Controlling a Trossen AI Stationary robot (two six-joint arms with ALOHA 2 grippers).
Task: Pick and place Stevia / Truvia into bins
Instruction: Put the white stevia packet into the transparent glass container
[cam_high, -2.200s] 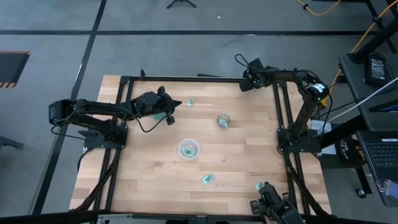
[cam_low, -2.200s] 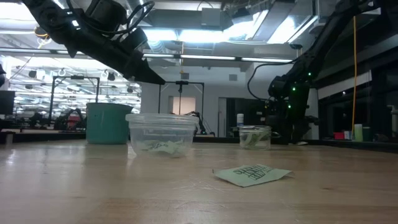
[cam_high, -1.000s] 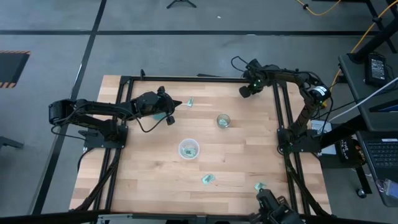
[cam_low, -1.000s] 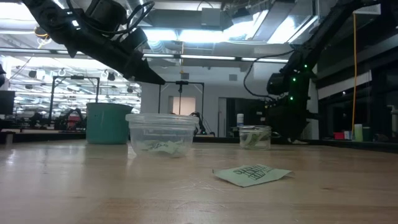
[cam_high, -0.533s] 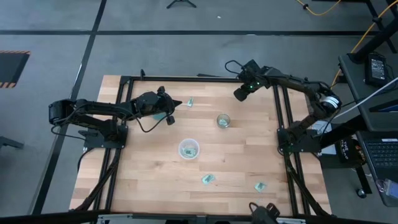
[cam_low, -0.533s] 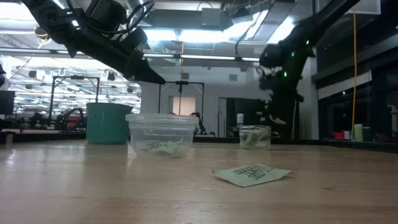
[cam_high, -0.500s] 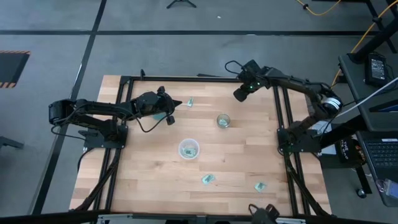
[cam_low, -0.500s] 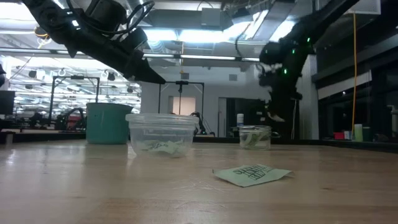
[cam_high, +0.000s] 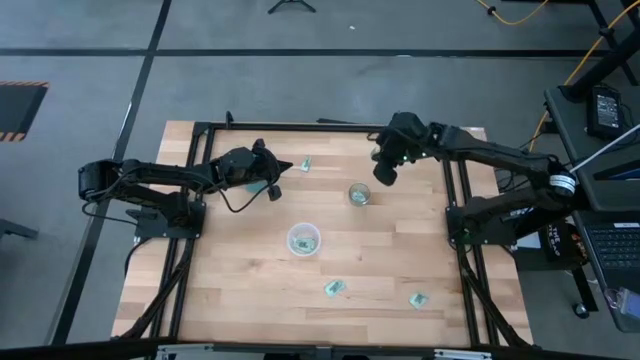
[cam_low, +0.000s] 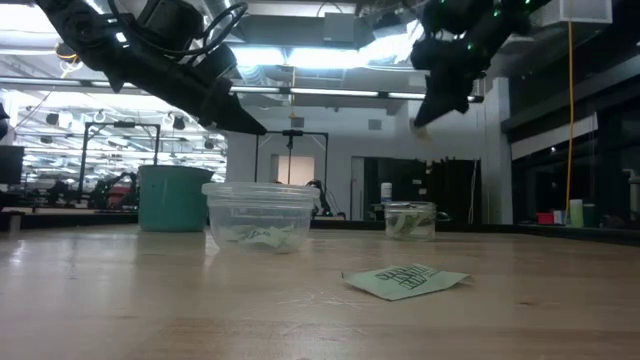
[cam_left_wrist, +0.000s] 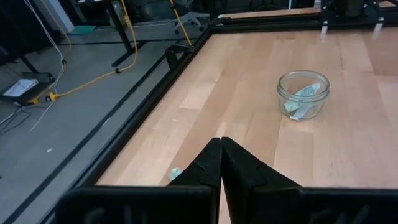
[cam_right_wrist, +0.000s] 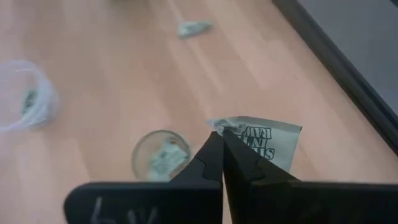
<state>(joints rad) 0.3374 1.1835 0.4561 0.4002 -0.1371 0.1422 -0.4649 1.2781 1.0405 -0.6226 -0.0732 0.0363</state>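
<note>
My right gripper (cam_high: 384, 175) hangs above the table just far-right of the small clear glass cup (cam_high: 359, 194), shut on a pale green and white Stevia packet (cam_right_wrist: 264, 140). The glass cup (cam_right_wrist: 160, 154) has packets in it, and so does the wider whitish cup (cam_high: 303, 240). My left gripper (cam_high: 277, 192) is shut on nothing, high over the teal cup (cam_high: 258, 186). Loose packets lie flat on the table at the far side (cam_high: 306, 163) and near the front edge (cam_high: 334, 288) (cam_high: 418, 299). My right gripper pinches one corner (cam_right_wrist: 219, 127) of the packet between its two fingertips. The fingers slant downward from above. The rest of the packet sticks out past the fingertips, lifted clear of the table.
A dark metal frame (cam_high: 200, 130) runs along the table's left, far and right edges. The teal cup (cam_low: 175, 197), the whitish cup (cam_low: 258, 215) and the glass cup (cam_low: 410, 220) stand apart from one another on bare wood.
My right gripper has swung from the table's far right corner toward the glass cup, rising as it went, now shut on the packet. A dark thing at the near edge has drawn out of view.
</note>
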